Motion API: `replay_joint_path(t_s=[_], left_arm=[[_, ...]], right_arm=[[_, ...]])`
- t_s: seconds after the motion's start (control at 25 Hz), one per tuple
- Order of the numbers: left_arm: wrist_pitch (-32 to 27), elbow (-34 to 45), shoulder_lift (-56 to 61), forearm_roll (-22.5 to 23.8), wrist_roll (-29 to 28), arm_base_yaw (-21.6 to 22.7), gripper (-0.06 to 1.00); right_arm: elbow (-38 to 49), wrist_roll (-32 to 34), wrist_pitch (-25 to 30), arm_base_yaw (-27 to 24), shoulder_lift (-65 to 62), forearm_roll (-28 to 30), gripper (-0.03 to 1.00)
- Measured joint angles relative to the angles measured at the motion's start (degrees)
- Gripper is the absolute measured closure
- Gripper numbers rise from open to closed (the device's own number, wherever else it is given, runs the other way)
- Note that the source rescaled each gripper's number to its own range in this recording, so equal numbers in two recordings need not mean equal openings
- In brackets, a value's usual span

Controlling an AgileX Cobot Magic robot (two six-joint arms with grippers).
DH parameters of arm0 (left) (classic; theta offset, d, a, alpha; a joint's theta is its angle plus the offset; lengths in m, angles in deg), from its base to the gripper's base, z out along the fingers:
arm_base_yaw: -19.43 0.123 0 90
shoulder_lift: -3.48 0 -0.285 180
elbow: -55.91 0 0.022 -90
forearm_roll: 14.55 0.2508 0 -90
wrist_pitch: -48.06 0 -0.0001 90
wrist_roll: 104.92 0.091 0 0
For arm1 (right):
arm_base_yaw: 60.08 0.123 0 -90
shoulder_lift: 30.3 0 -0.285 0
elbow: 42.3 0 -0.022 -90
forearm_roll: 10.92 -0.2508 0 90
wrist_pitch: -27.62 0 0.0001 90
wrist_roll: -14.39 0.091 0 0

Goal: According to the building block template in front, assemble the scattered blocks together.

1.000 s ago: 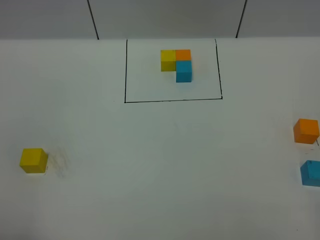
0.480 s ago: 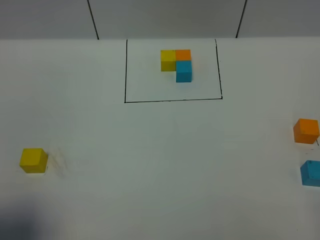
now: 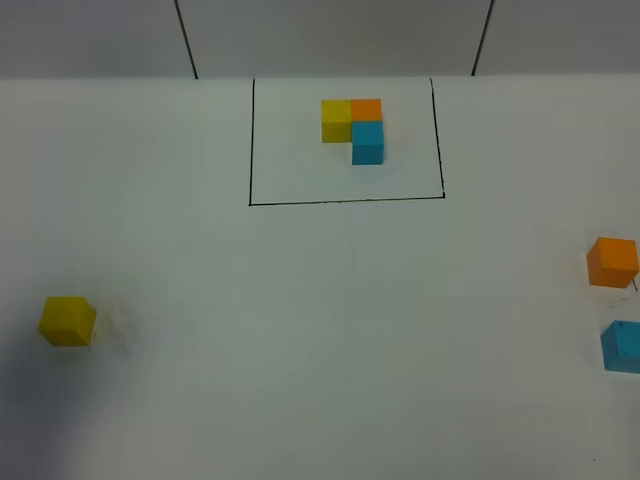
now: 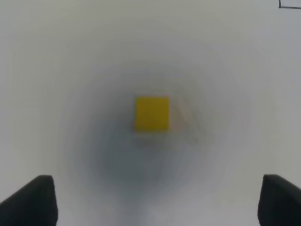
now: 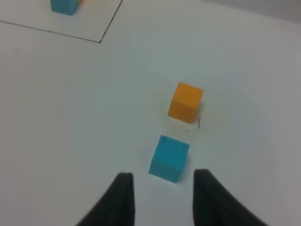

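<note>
- Evidently nothing on the table (image 3: 300,340) had shifted since a second before: the three loose cubes and the template sat just where they had been
- Only a shadow (image 3: 40,420) at the near left corner had spread, reaching up to the yellow cube (image 3: 67,321), which looked duller than before
- That yellow cube lay alone at the far left, well apart from the other two
- From the left wrist, the yellow cube (image 4: 152,113) showed blurred, ahead of the left gripper (image 4: 153,200), whose fingers stood wide apart and held nothing
- At the right edge sat the orange cube (image 3: 612,262) and the blue cube (image 3: 622,346), near each other but apart, the blue one partly cut off by the edge of the view
- From the right wrist, the right gripper (image 5: 162,188) was spread and empty, with the blue cube (image 5: 169,157) just ahead of its gap and the orange cube (image 5: 186,102) beyond
- The template (image 3: 352,128) stood at the far middle inside a black frame (image 3: 345,201): yellow and orange side by side, blue against the orange's near side, an L of equal plain cubes
</note>
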Motion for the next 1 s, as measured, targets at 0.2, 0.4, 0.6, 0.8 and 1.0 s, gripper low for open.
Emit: replay_joint_path(t_s=[0.2, 0.4, 0.6, 0.8, 1.0], left_arm=[[2.1, -0.4, -10.4, 0.0, 0.5, 0.0, 0.16], [5.7, -0.4, -20.0, 0.0, 1.4, 0.0, 0.17], [8.9, -0.4, -27.8, -0.1, 1.6, 0.0, 0.19], [12.7, -0.4, -34.2, -0.2, 1.6, 0.0, 0.2], [15.4, -0.4, -39.6, -0.4, 1.8, 0.0, 0.21]], right_arm=[[0.0, 0.0, 0.0, 0.0, 0.0, 0.0, 0.97], [0.0, 0.0, 0.0, 0.0, 0.0, 0.0, 0.97], [0.0, 0.0, 0.0, 0.0, 0.0, 0.0, 0.97], [0.0, 0.0, 0.0, 0.0, 0.0, 0.0, 0.97], [0.0, 0.0, 0.0, 0.0, 0.0, 0.0, 0.97]])
